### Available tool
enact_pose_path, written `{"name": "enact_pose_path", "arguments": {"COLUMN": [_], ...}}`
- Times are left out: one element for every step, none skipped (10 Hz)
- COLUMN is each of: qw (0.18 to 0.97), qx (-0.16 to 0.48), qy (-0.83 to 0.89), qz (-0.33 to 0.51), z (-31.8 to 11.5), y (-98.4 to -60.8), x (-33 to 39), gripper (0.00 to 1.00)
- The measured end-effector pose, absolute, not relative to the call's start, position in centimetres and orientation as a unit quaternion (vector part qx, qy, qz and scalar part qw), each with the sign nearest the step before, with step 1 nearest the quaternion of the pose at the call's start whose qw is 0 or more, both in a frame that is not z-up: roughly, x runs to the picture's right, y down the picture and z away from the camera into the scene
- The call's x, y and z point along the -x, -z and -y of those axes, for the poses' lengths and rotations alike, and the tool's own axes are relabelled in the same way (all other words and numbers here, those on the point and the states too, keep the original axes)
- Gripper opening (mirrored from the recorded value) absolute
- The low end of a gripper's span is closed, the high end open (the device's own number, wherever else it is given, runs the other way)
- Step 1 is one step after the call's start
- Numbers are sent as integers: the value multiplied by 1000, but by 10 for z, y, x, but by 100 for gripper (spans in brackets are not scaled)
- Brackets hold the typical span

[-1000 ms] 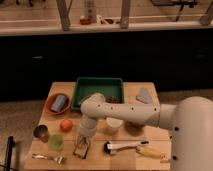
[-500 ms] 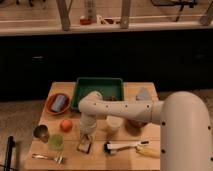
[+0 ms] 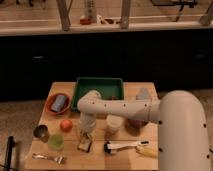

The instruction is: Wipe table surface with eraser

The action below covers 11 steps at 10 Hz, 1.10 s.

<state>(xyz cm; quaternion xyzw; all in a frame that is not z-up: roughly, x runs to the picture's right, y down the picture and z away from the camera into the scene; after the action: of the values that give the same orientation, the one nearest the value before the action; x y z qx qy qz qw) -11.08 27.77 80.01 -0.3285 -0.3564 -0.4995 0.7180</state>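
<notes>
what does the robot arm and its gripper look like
The arm is creamy white, made of smooth, thick, rounded tube sections that widen into a bulky white shell at the right. A few small dark dots run along the forearm. No loose cables show. The gripper looks pale too, with greyer shading. It is over the front left of the table, just above the eraser.

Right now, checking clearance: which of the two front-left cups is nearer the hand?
The light green cup, just left of the dark-edged rectangular eraser below the hand; the silvery metal cup stands farther left.
</notes>
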Motion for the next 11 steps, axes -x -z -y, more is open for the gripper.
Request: {"name": "enact_pose_path", "arguments": {"qw": [716,712,706,701,695,691,688,682,679,674,674], "qx": [324,312,299,292,283,280,279,282,288,303,314], "qy": [503,511,518,524,530,531,531,530,527,526,522], "qz": [359,367,378,386,396,403,409,417,421,421,418], "z": [-277,-273,-269,-268,-268,-270,-272,-279,-286,-294,-299], "y": [-799,-793,-784,-777,-767,-762,-757,-750,-747,-745,-745], "x": [113,119,133,146,161,167,170,167,160,147,134], "gripper": [0,0,0,0,0,0,0,0,0,0,0]}}
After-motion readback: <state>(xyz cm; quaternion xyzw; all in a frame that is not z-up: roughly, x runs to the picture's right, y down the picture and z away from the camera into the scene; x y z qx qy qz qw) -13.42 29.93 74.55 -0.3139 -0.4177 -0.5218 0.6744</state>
